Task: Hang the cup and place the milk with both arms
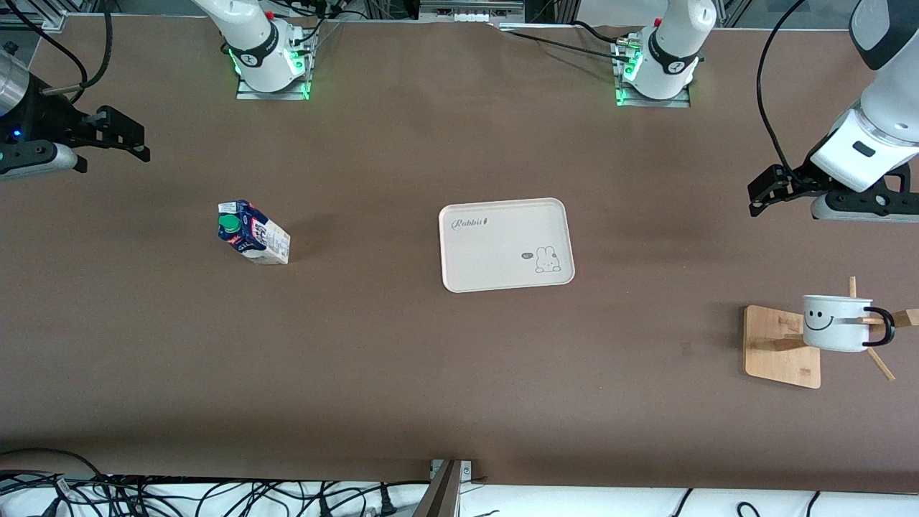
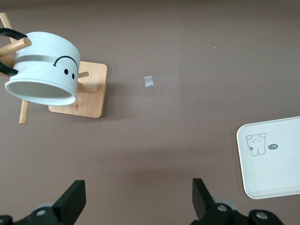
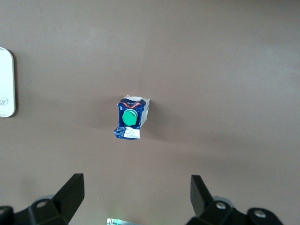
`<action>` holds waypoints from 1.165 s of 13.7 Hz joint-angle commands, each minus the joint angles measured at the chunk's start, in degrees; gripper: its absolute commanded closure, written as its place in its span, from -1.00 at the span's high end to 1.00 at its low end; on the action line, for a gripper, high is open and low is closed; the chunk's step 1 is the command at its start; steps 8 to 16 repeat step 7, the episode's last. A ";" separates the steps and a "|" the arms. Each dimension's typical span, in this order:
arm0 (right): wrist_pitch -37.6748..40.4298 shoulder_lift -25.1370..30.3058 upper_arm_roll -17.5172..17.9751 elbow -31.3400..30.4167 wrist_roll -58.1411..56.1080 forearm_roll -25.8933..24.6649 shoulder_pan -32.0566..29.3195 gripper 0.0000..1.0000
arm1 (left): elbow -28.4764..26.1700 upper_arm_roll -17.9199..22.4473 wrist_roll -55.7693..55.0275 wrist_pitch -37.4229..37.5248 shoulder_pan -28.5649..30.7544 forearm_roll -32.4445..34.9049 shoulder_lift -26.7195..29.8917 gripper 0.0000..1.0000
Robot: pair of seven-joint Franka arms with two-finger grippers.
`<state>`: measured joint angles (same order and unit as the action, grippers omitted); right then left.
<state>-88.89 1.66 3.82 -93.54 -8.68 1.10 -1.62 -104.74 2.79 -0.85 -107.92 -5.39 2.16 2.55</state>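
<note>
The white cup with the smiley face hangs by its black handle on a peg of a wooden rack at the left arm's end of the table. It also shows in the left wrist view. The milk stands on the table toward the right arm's end, green cap up, and shows in the right wrist view. My left gripper is open and empty over bare table beside the rack. My right gripper is open and empty over bare table, apart from the milk.
A cream tray with a rabbit drawing lies at the table's middle, with nothing on it; its edge shows in both wrist views. A small bit of tape lies on the table near the rack's base.
</note>
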 commanded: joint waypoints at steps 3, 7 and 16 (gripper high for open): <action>0.38 0.01 0.49 0.91 0.68 -1.19 0.13 1.00 | -0.99 -1.03 -0.29 -0.71 0.91 0.74 0.97 1.00; 0.38 -0.08 0.40 0.91 0.68 -1.10 0.13 1.00 | -0.99 -1.03 -0.20 -0.71 1.00 0.74 0.97 1.00; 0.38 -0.08 0.40 0.91 0.68 -1.10 0.13 1.00 | -0.99 -1.03 -0.20 -0.71 1.00 0.74 0.97 1.00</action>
